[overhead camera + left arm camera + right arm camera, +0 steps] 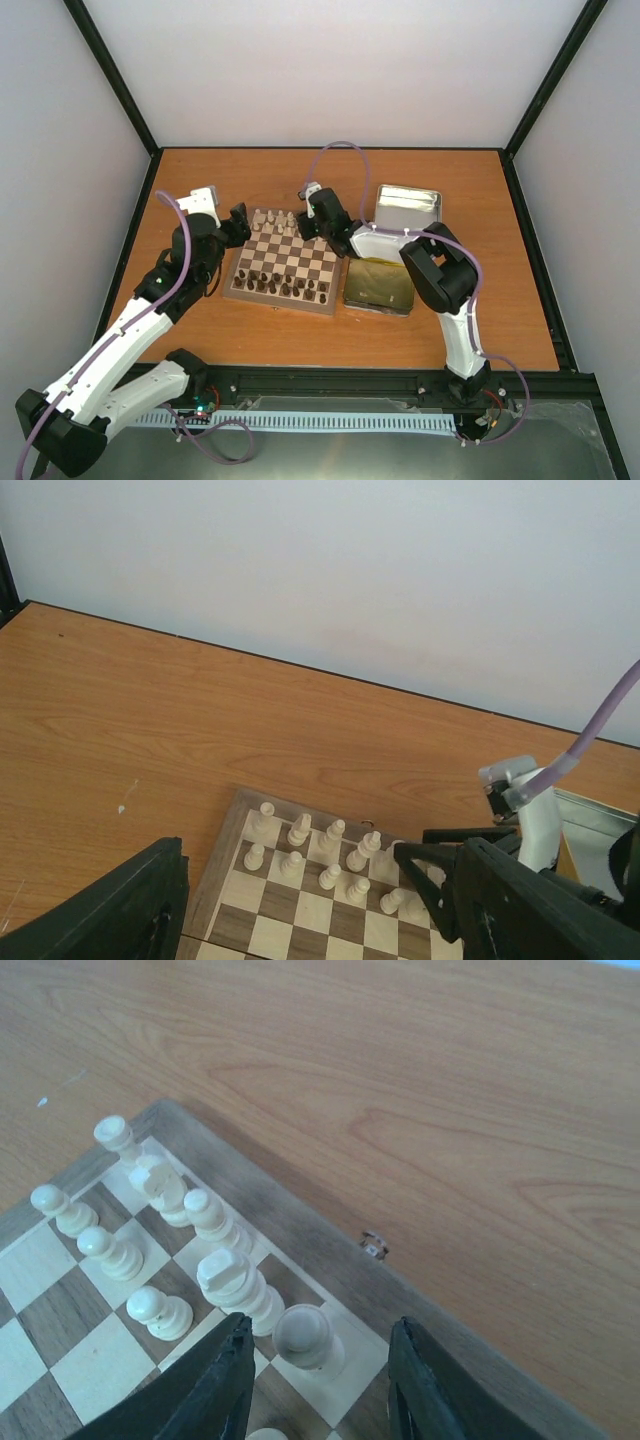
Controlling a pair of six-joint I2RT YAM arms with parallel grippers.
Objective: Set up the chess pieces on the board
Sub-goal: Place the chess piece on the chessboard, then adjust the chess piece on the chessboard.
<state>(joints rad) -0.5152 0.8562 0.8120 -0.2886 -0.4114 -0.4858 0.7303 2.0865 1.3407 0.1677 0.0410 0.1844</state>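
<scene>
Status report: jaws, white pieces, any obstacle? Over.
Right jaws open, astride one white piece standing on board. Left jaws open, empty. Tall neighbour piece close by.

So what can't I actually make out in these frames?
- Top view: the cream chess pieces are too small to tell by type, and the right arm covers the board's far-right corner.
- Right wrist: the right fingers run off the bottom edge and hide the squares beneath.
- Left wrist: the left fingers and the bottom edge cut off most of the board.

Both arms (110, 345) have white links, black joints; lilac cables (343, 144) loop alongside.
</scene>
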